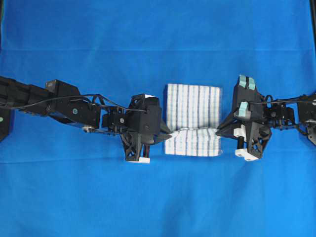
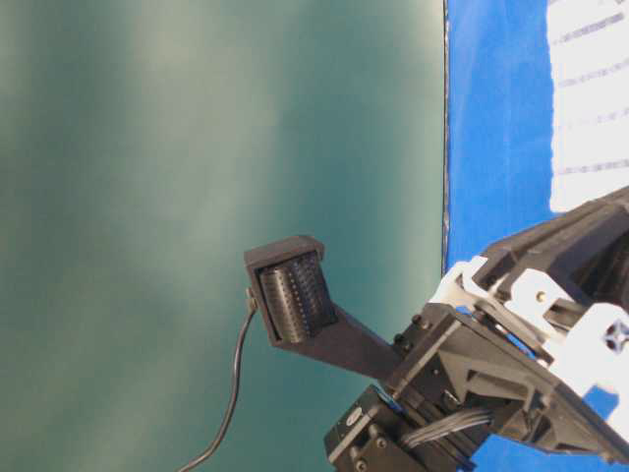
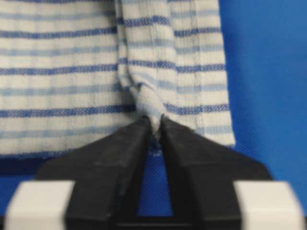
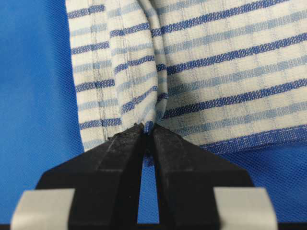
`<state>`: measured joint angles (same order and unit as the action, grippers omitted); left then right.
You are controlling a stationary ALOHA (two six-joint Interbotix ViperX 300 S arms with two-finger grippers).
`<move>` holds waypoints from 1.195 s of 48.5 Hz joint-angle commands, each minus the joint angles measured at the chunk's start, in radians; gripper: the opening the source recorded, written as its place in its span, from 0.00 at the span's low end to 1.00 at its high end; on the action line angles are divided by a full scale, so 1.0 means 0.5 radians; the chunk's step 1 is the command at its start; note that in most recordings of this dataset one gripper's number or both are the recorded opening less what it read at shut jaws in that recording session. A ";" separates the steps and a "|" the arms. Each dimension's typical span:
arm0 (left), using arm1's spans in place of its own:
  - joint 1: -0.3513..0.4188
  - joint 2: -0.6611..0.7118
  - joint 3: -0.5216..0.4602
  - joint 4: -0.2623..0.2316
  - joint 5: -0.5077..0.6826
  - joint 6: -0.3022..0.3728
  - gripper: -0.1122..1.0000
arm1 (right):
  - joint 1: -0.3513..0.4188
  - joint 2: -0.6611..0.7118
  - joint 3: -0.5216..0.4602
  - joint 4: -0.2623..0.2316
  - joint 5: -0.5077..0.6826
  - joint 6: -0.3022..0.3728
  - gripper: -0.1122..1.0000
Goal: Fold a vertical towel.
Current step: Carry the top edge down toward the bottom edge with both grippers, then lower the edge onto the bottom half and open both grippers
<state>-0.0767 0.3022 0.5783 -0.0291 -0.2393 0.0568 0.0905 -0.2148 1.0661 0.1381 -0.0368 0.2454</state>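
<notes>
The white towel [image 1: 193, 106] with light-blue and navy stripes lies on the blue tablecloth at the middle of the overhead view, its near part lifted into a fold ridge between the two grippers. My left gripper [image 1: 169, 134] is shut on a pinch of the towel's left edge; the left wrist view shows the towel [image 3: 72, 72] bunched between the tips of that gripper [image 3: 156, 125]. My right gripper [image 1: 219, 131] is shut on the right edge; the right wrist view shows the towel [image 4: 230, 72] pinched in that gripper [image 4: 147, 127].
The blue tablecloth [image 1: 158, 197] covers the table all around. The table-level view shows a black arm part [image 2: 295, 295] against a green wall, with the cloth and a strip of the towel [image 2: 590, 98] at the right.
</notes>
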 commanded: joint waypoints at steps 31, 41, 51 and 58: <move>-0.123 -0.574 0.199 0.000 0.150 -0.003 0.60 | 0.129 -0.472 -0.040 -0.067 0.098 -0.021 0.65; -0.123 -1.012 0.344 0.000 0.199 0.000 0.60 | 0.107 -0.856 -0.034 -0.169 0.110 -0.021 0.65; -0.095 -1.427 0.543 0.000 0.196 0.006 0.60 | 0.025 -1.233 -0.025 -0.310 0.255 -0.021 0.65; -0.067 -1.709 0.709 0.000 0.196 0.006 0.60 | -0.040 -1.463 -0.046 -0.420 0.451 -0.021 0.65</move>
<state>-0.1197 -0.4801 0.9112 -0.0291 -0.1365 0.0583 0.0828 -0.9035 1.0646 -0.0476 0.1580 0.2347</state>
